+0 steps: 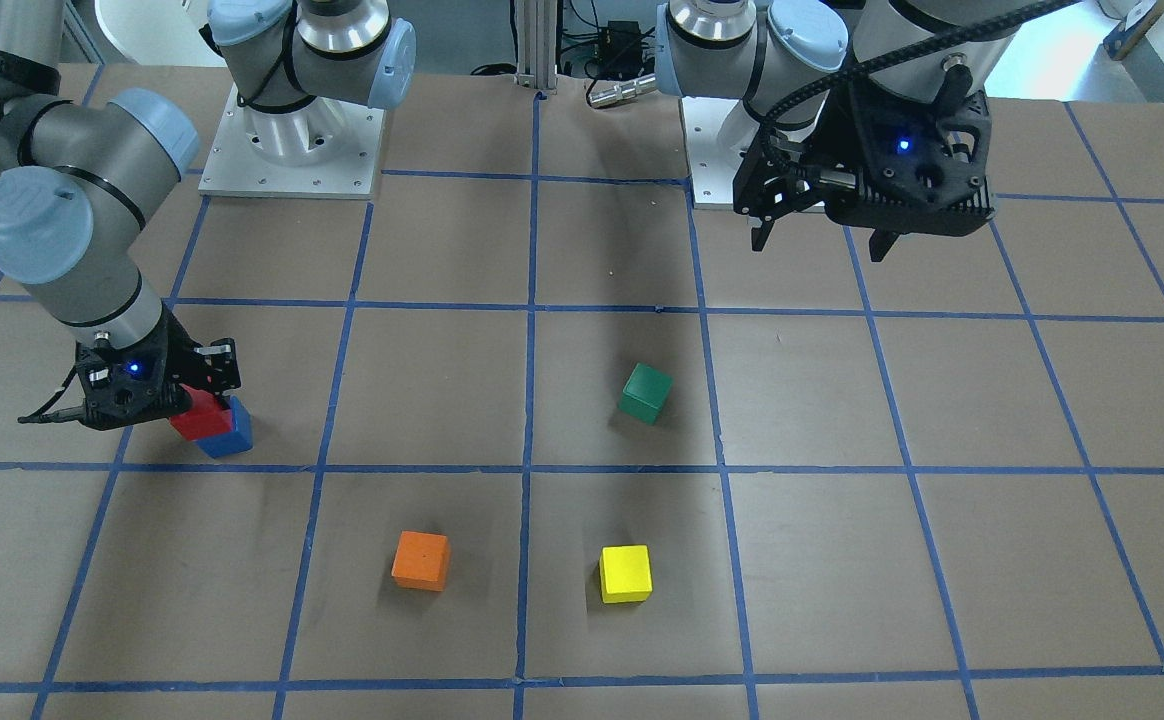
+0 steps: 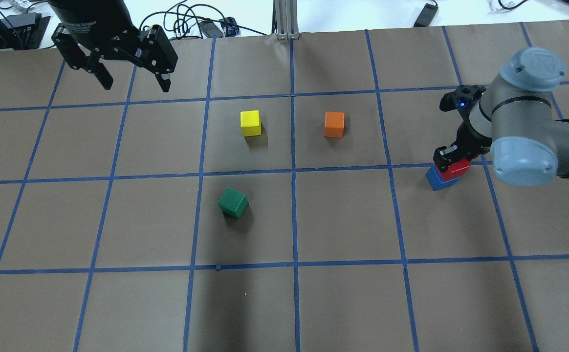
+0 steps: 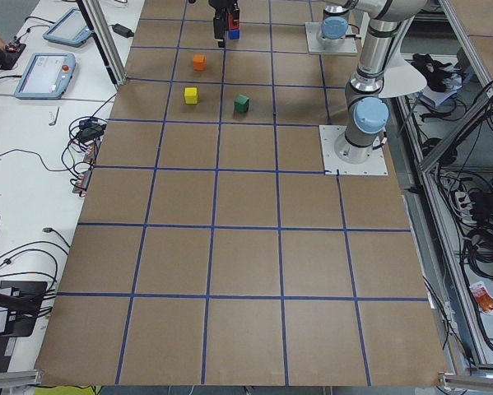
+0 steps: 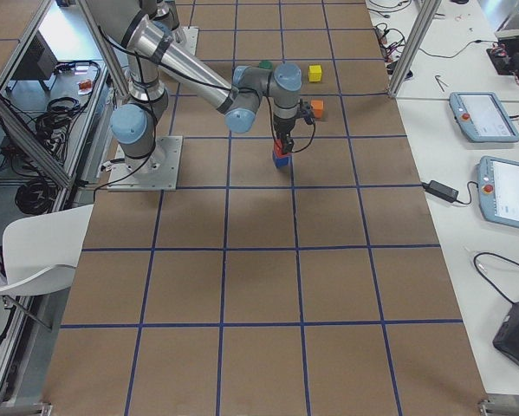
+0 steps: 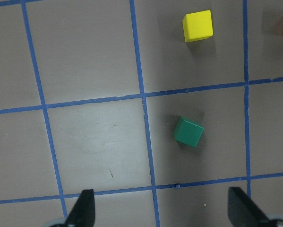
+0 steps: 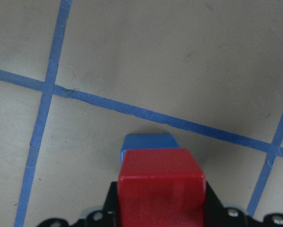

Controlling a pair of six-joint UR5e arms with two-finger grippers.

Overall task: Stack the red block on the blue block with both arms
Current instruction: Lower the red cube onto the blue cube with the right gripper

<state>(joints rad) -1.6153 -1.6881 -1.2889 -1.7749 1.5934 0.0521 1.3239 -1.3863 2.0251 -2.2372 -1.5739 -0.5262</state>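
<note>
The red block [image 1: 200, 418] sits in my right gripper [image 1: 197, 400], which is shut on it. It rests on top of the blue block [image 1: 230, 435], shifted a little to one side. The right wrist view shows the red block [image 6: 162, 189] close up, with the blue block [image 6: 148, 142] showing beyond and beneath it. The overhead view shows the red block [image 2: 455, 168] over the blue block [image 2: 438, 180] at the table's right. My left gripper [image 2: 135, 85] is open and empty, held high over the far left of the table, far from both blocks.
A green block [image 1: 645, 392] lies near the middle of the table. An orange block [image 1: 420, 560] and a yellow block [image 1: 626, 573] lie on the operators' side. The arm bases [image 1: 292, 150] stand at the robot's edge.
</note>
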